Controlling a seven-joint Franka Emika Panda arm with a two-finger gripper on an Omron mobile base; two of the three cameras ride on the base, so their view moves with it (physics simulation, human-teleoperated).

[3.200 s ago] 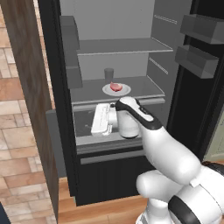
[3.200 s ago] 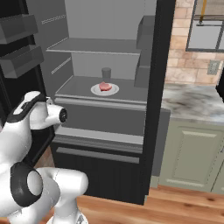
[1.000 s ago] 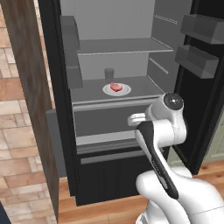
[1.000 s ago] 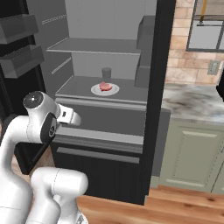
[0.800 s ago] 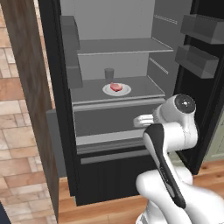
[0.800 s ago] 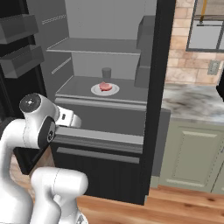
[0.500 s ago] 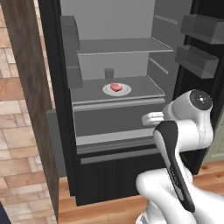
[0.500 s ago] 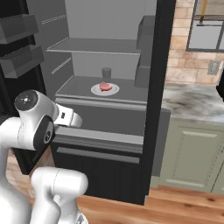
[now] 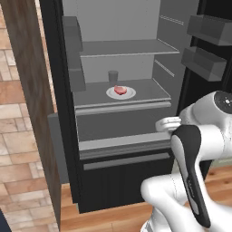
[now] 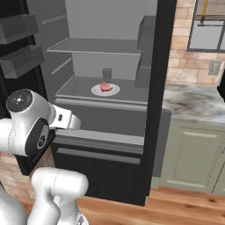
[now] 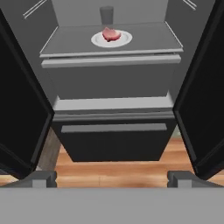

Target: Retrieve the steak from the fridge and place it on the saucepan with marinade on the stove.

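Inside the open fridge (image 9: 59, 113), on the middle shelf, the steak (image 9: 120, 89) sits on its round white plate (image 9: 129, 94), with a small grey cup (image 9: 113, 76) just behind it. Over the last few seconds I've watched my arm swing away from the left door: the hand was out in front of the fridge, over on that side, and now the elbow has folded back toward the right of the left base view, so the hand points into the fridge from outside it. Both doors are wide open and the base has not moved.

What that means, as I read it: the opening work is finished and I'm lined up for the reach. The gripper (image 11: 111, 178) is spread fully apart, nothing between the fingertips (image 11: 43, 178), well short of the shelf.

From the hand view the steak (image 11: 111, 33) is a small irregular lump, slightly longer one way, its long axis running roughly side to side with a slight tilt. It's too small to say more. It lies near the plate's middle, touching only the plate. No stove or saucepan in front of me yet.
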